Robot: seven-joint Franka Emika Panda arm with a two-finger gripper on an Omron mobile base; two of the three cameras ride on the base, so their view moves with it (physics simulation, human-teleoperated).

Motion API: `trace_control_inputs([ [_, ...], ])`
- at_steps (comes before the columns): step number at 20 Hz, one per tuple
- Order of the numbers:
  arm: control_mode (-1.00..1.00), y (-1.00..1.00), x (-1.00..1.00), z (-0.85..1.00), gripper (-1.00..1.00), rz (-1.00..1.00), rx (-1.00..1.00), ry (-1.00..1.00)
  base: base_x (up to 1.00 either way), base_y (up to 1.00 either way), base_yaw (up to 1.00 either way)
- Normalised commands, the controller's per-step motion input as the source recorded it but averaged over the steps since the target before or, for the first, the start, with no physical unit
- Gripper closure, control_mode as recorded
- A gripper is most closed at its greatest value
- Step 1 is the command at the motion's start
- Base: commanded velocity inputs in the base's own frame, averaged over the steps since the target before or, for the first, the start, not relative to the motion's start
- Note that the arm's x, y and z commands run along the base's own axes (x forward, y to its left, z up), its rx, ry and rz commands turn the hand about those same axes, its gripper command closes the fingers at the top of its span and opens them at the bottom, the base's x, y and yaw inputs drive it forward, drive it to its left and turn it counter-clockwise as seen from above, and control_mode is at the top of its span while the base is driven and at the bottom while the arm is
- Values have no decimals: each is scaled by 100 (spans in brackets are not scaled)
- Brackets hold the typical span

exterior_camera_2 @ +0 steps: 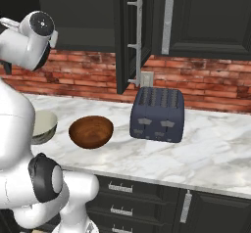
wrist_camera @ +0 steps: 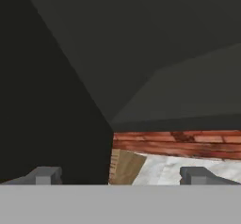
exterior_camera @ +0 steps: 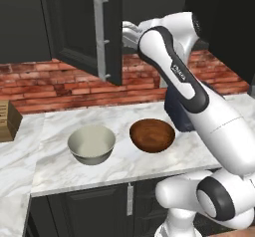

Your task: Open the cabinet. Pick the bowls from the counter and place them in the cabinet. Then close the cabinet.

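The cabinet's left door point(exterior_camera: 82, 24) stands swung open, its long silver handle point(exterior_camera: 101, 37) facing out; the right door point(exterior_camera_2: 206, 16) is open too. On the counter point(exterior_camera: 55, 169) sit two bowls side by side, apart from each other: the cream-white bowl point(exterior_camera: 92, 144) on the left and the reddish-brown wood bowl point(exterior_camera: 152, 135) on the right. My arm reaches up, and its wrist point(exterior_camera: 130, 32) is just behind the open left door's edge. In the hand view my gripper point(wrist_camera: 122, 176) is open with nothing between its fingertips point(wrist_camera: 44, 175), facing dark cabinet surfaces.
A dark blue toaster point(exterior_camera_2: 158, 114) stands on the counter right of the wood bowl, under the cabinet. A wooden block point(exterior_camera: 7, 120) sits at the far left by the red brick wall point(exterior_camera: 50, 84). Lower dark drawers point(exterior_camera_2: 122, 198) run below the counter edge.
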Motion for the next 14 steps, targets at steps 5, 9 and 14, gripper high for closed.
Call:
trace_control_inputs([
  [5, -100, 100, -38, 0, -100, 32, -15, 1, 0, 0, 0],
  [9, -100, 34, -1, 0, -100, 2, 1, 0, 0, 0, 0],
  [14, -100, -24, -17, -6, -100, -13, 0, 0, 0, 0, 0],
])
